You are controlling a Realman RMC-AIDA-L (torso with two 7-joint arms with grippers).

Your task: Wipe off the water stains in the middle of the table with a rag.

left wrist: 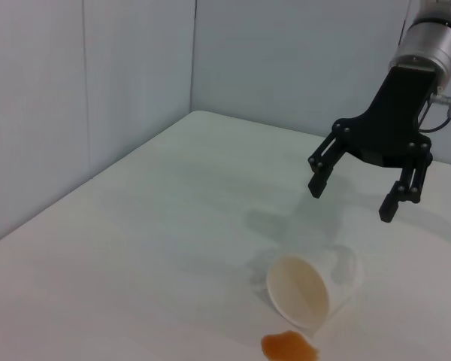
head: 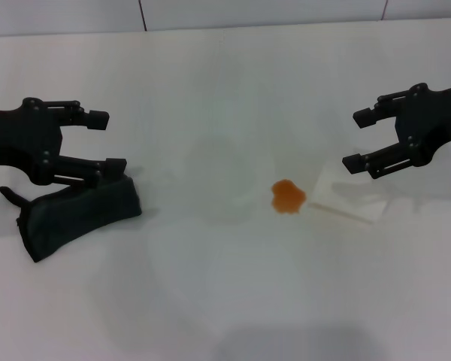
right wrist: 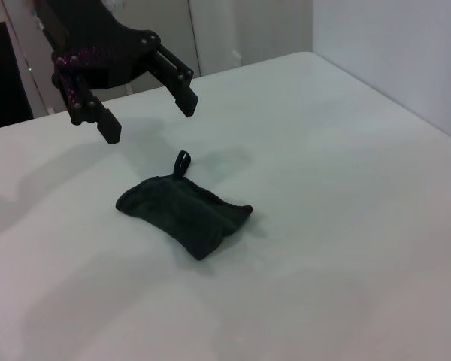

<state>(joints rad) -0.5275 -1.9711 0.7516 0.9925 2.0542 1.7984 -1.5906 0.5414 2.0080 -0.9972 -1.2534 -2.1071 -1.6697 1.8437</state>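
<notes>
**Entry: rag not yet taken, stain untouched**

Item 1. Left gripper (head: 105, 140): hung above the rag (head: 79, 210), fingers spread wide, nothing held. From the right wrist view it is seen clear of the cloth, over the end that carries the small loop.

Item 2. Right gripper (head: 359, 138): held in the air above the far side of the cup (left wrist: 307, 289), fingers apart, empty. It appears idle.

Item 3. Rag: one, dark and bunched, lying on the robot's left part of the table (head: 225, 301), well apart from the stain.

Item 4. Water stains (head: 288, 196): one orange-brown blot near the middle of the table, just beside the mouth of the cup.

Item 5. Cup: one, white paper, tipped on its side.

Step in hand, as judged: the rag is to be picked up by the left gripper. It would best be taken across the thick middle of the wad rather than by the loop, so that a broad pad of cloth hangs below the fingers. The fingers should be lowered close to the table before being closed, since the cloth is soft and low. When the wipe is made, the cup should be avoided, as it lies very near the blot and could be rolled.

Count: grippers, two; rag, one; stain, one; cup, one.
</notes>
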